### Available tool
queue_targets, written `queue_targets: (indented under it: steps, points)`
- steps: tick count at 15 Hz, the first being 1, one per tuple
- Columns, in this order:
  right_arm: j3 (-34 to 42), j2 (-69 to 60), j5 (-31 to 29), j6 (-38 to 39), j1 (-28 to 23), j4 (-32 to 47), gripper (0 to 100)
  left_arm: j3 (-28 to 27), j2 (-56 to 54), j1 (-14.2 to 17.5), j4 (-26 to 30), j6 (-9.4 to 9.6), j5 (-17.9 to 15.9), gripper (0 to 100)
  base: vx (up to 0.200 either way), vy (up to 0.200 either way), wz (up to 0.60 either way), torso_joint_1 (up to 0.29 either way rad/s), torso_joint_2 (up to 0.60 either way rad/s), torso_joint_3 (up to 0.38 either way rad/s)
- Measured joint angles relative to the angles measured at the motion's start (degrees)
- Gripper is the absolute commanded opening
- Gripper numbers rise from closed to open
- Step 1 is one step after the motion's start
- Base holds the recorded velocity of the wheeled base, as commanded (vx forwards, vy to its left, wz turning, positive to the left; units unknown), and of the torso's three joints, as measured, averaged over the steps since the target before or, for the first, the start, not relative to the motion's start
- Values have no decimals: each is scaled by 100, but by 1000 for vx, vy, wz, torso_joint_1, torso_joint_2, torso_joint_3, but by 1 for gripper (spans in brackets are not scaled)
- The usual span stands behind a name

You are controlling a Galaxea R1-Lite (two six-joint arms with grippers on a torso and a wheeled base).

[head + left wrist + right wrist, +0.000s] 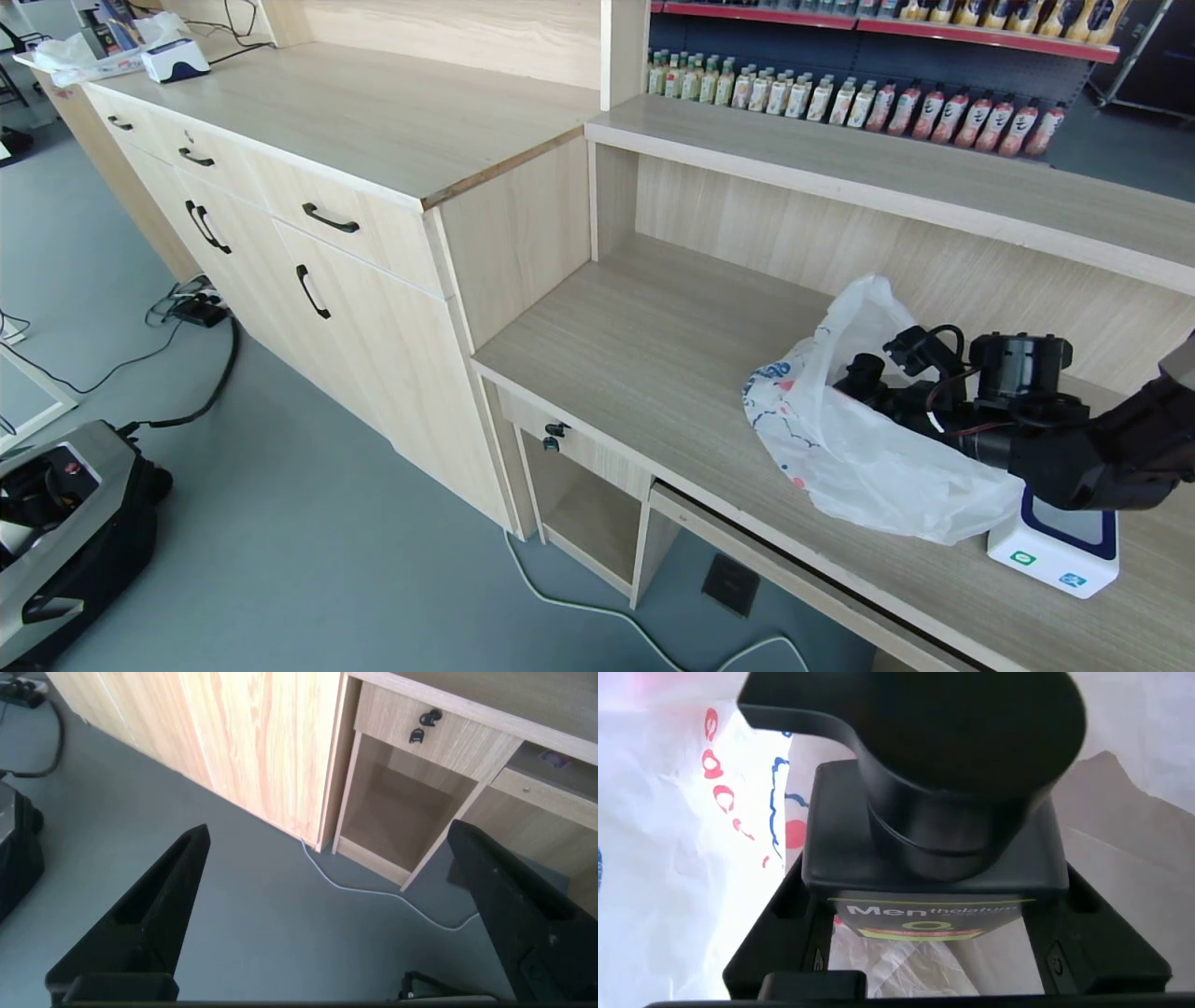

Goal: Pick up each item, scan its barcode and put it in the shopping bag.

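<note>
Light wood checkout counter (653,355). Right gripper (938,957), inside the white printed plastic shopping bag (859,457), apparently clamps a black square-bodied round-capped bottle (934,849). Bagging step in hand; next move calls for release. Left gripper (327,924) gapes wide.

— How many bags?
— One bag (868,448).
— And scanners?
— Two. One scanner (1055,551) is beside the bag, the other scanner (175,59) is on the far counter (373,112).
— Bottles?
— One black bottle (934,887). There is also a row of shelf drinks (840,98), too small to count surely.
— Cabinet handles?
— Six black handles (330,220).
</note>
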Motion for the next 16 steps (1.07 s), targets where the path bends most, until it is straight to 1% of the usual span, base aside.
queue_targets:
  steps: [3,4,8,10,14,16]
  points:
    - [4,13,2,-12,0,7,0,0,0,0,0,0,0,100,0,0,0,0,0,0]
    - [6,13,2,-10,0,33,100,0,0,0,0,0,0,100,0,0,0,0,0,0]
    - [-33,-26,0,-10,1,22,100,0,0,-2,0,0,0,100,0,0,0,0,0,0]
    - [-247,-185,-1,-5,-2,-33,100,0,0,-2,0,0,0,100,0,0,0,0,0,0]
    - [-651,-847,-22,-23,-18,-151,100,0,0,-2,0,2,0,100,0,0,0,0,0,0]
    - [-667,-1243,-26,-325,-93,-327,100,0,0,-2,0,0,0,100,0,0,0,0,0,0]
